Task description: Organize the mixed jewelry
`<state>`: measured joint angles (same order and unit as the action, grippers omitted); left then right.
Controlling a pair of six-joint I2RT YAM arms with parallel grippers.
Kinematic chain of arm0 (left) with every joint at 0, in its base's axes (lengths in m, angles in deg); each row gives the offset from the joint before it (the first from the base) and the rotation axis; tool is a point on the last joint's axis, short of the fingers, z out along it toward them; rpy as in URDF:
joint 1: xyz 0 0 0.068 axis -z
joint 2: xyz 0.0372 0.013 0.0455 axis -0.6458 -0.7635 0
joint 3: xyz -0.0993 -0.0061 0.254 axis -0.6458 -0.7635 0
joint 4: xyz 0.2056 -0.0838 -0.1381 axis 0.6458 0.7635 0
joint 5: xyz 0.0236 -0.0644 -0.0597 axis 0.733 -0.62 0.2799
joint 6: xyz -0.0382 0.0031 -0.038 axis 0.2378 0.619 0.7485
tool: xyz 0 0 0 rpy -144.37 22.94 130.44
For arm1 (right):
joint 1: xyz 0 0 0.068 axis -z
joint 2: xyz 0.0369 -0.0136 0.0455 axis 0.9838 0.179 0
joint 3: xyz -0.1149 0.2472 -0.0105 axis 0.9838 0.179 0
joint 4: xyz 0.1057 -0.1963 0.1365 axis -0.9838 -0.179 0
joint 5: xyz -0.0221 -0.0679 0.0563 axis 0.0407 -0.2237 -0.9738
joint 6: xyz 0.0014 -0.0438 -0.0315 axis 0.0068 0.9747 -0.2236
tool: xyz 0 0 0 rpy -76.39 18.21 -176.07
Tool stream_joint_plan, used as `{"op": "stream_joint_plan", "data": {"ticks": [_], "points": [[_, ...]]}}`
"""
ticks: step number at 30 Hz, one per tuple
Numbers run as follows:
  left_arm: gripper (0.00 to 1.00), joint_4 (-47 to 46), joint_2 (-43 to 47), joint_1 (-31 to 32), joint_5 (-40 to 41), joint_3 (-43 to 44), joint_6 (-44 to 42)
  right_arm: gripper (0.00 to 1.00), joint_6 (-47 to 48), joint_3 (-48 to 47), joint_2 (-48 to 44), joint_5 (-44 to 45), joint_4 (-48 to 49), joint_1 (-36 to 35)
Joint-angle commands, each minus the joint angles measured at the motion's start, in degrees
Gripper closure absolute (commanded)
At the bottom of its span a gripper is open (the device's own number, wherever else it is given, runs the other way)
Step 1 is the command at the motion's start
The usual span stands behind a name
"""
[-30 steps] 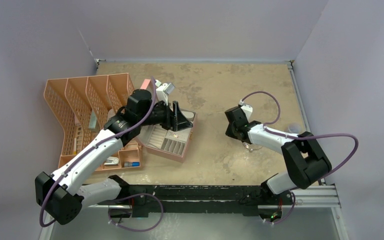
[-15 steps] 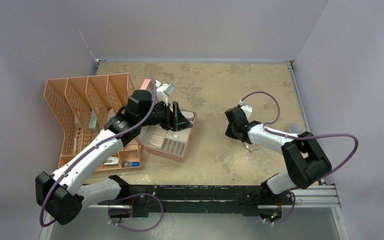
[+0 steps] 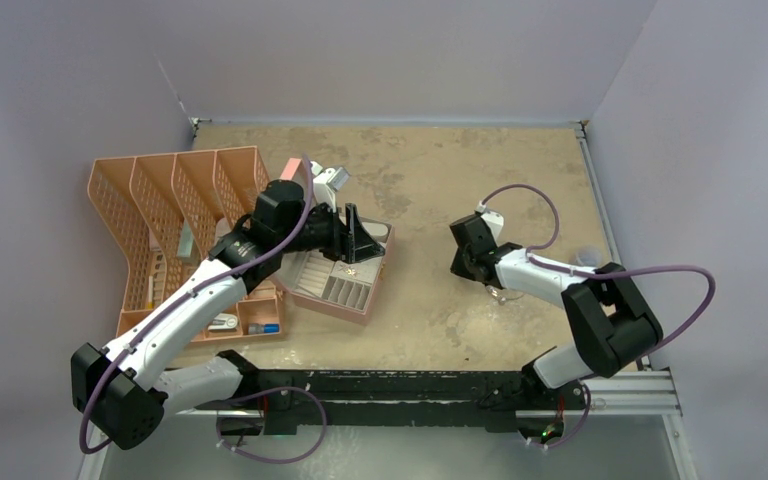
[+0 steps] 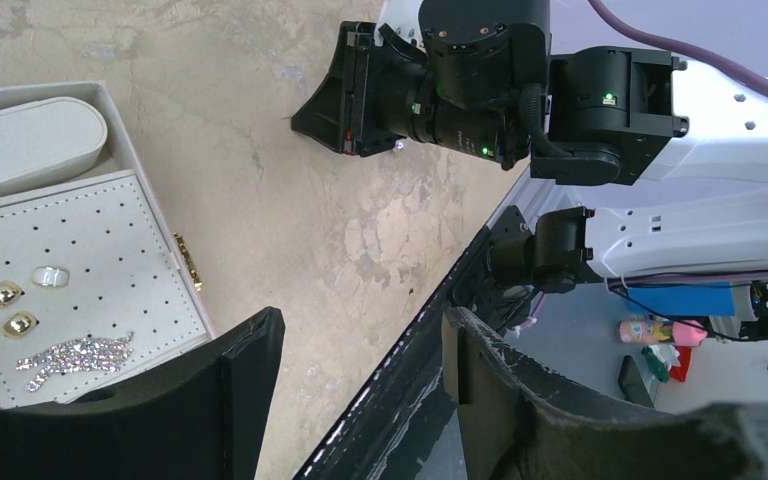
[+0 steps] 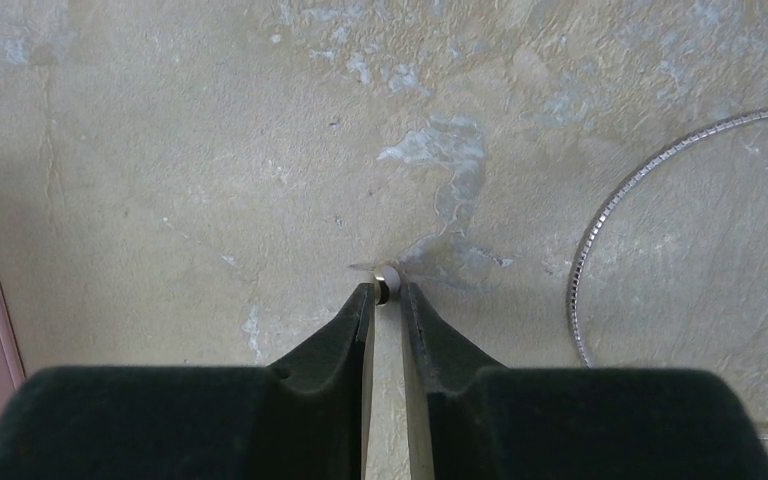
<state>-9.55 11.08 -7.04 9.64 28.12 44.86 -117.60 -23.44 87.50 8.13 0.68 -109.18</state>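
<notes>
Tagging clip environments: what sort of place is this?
Likely a lab robot test cell: plain walls box in a mottled tabletop, a black mounting rail runs along its near edge, and staged props, a pink jewelry box and a peach mesh organizer, sit on it.

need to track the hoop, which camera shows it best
Right wrist view: the hoop shows as a clear silvery arc of fine links, though the frame edge cuts part off. The top view gives at most a faint trace near the right arm; the left wrist view shows none that I can make out.
</notes>
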Motion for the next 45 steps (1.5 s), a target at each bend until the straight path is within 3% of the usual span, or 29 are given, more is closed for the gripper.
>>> {"op": "stream_joint_plan", "data": {"ticks": [1, 9, 19, 29, 38, 45], "points": [[0.41, -1.66, 0.97, 0.36, 0.55, -0.44, -0.94, 0.82, 0.59, -1.06, 1.66, 2.65, 0.73, 0.30], [0.41, -1.09, 1.50, 0.35, 0.92, -0.60, -0.72, 0.88, 1.49, -1.61, 2.38, 2.51, 1.45, 0.28], [0.41, -3.30, 0.05, 0.33, -1.81, -1.00, 3.52, 0.90, 3.67, 1.54, -8.57, -2.08, 8.07, 0.29], [0.41, -10.29, -5.30, 0.66, -2.54, -2.06, 16.74, 0.89, 6.44, 4.70, -21.76, -18.18, 21.11, -0.26], [0.42, -20.37, -14.76, 2.32, -1.91, -0.79, 23.59, 0.88, 6.52, 3.03, -22.96, -25.24, 26.23, -3.01], [0.55, -25.52, -18.90, 2.40, -0.98, -0.60, 26.13, 0.88, 5.59, 3.77, -21.68, -27.15, 29.02, -6.63]]}}
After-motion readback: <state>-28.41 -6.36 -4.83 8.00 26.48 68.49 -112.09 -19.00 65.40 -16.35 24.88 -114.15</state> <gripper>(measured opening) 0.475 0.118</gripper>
